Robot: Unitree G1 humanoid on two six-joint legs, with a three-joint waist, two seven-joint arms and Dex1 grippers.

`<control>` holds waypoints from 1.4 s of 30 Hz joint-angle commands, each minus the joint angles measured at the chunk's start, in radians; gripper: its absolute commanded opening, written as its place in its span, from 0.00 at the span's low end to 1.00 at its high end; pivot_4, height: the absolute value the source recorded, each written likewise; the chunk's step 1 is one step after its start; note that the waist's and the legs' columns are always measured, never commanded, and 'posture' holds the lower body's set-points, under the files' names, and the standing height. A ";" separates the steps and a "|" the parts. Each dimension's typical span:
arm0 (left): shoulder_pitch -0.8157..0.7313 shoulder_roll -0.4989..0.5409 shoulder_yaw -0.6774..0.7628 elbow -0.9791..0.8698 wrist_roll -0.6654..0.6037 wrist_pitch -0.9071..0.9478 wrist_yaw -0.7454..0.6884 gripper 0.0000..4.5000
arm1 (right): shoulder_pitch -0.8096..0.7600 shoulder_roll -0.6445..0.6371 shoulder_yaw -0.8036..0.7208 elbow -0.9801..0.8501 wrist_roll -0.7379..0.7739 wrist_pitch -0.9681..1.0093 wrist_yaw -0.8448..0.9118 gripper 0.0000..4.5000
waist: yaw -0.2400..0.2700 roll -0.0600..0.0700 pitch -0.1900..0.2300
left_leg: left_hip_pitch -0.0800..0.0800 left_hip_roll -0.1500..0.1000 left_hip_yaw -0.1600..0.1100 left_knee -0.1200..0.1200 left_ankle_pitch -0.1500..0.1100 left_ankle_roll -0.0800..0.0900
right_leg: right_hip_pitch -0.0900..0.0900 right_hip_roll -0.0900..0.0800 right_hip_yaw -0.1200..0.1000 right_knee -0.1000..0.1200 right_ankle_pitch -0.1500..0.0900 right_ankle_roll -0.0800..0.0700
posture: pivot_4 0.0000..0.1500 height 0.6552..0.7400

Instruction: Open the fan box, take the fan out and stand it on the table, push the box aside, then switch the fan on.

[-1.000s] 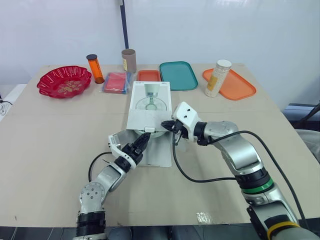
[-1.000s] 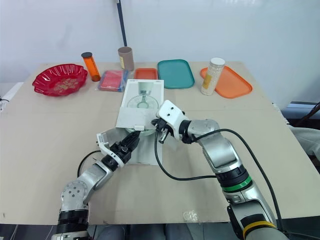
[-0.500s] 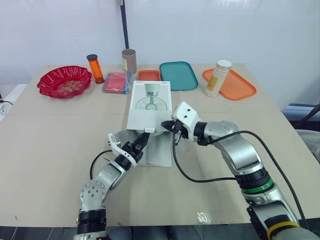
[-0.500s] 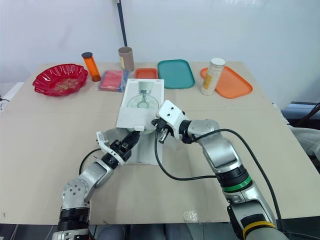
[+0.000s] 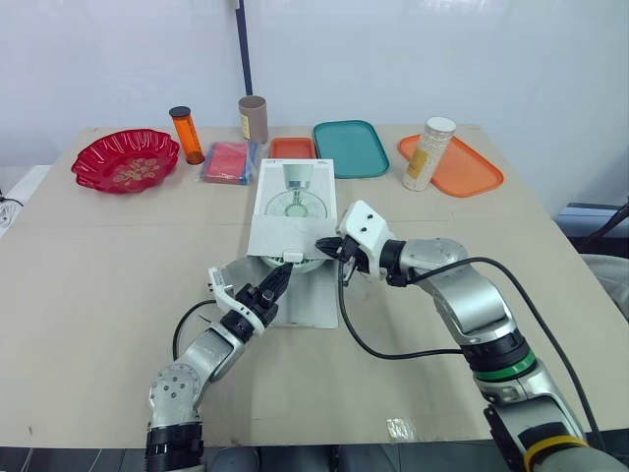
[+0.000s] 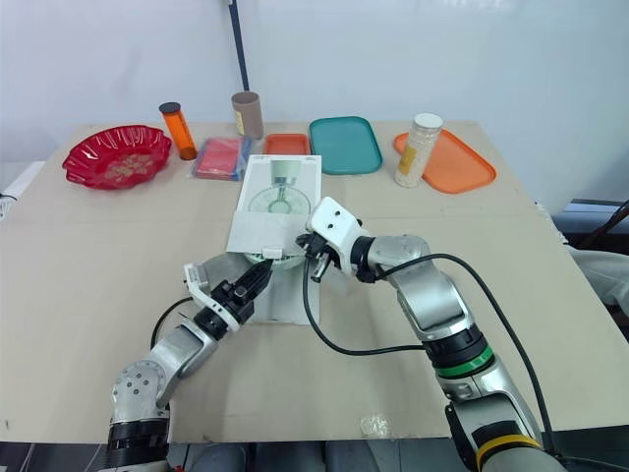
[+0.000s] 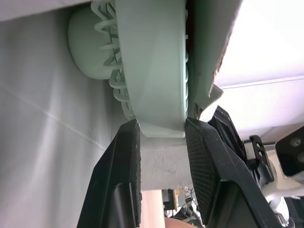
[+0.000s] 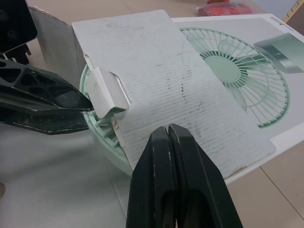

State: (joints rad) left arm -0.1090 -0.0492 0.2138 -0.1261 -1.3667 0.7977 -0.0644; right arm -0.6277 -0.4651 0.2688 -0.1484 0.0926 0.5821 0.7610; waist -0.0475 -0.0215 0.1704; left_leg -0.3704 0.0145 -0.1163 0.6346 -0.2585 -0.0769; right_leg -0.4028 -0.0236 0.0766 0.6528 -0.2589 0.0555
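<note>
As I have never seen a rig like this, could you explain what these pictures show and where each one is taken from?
This is a humanoid robot with two arms, each ending in a two-fingered gripper. The two wide pictures come from its head, looking down at a table; the two close-ups come from wrist cameras. On the table lies an opened fan box, with a red bowl, an orange bottle, a teal tray and a canister behind it. The left gripper clasps the rim of the green fan in the box. The right gripper, fingers together, rests at the box's flap.
</note>
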 commanded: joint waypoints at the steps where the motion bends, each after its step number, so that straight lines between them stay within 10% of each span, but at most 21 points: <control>1: 0.059 0.028 0.027 -0.042 -0.043 0.023 0.038 0.21 | -0.004 -0.003 0.004 0.005 -0.010 -0.004 0.000 0.00 | 0.000 0.000 0.000 | 0.000 0.000 0.000 0.000 0.000 0.000 | 0.000 0.000 0.000 0.000 0.000 0.000 | 1.00 1.00; 14: 0.295 0.156 -0.013 -0.235 -0.184 0.069 0.039 0.21 | -0.023 0.009 0.009 0.033 -0.009 -0.024 0.006 0.00 | -0.001 0.000 0.000 | 0.000 0.001 0.000 -0.001 -0.001 0.000 | 0.000 0.000 0.000 -0.001 0.000 0.000 | 1.00 1.00; 20: 0.280 0.155 -0.030 -0.231 -0.147 0.015 0.065 0.70 | -0.026 0.019 0.017 0.047 -0.011 -0.039 0.005 0.00 | -0.001 0.000 0.000 | 0.000 0.001 0.001 -0.001 -0.001 0.000 | 0.000 0.001 0.000 -0.001 0.000 0.000 | 1.00 1.00; 42: 0.159 0.139 -0.031 -0.132 -0.127 -0.047 -0.016 0.70 | -0.014 0.022 0.015 0.037 -0.029 -0.047 0.006 0.00 | 0.000 0.000 0.000 | 0.000 0.001 0.000 -0.001 -0.001 -0.001 | 0.000 0.000 0.000 -0.001 0.002 -0.003 | 1.00 1.00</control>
State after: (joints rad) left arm 0.0665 0.0910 0.1753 -0.2769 -1.5068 0.7611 -0.0647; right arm -0.6420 -0.4410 0.2750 -0.1026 0.0716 0.5301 0.7628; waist -0.0471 -0.0214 0.1706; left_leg -0.3708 0.0153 -0.1159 0.6340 -0.2590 -0.0775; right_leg -0.4030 -0.0231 0.0766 0.6516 -0.2565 0.0521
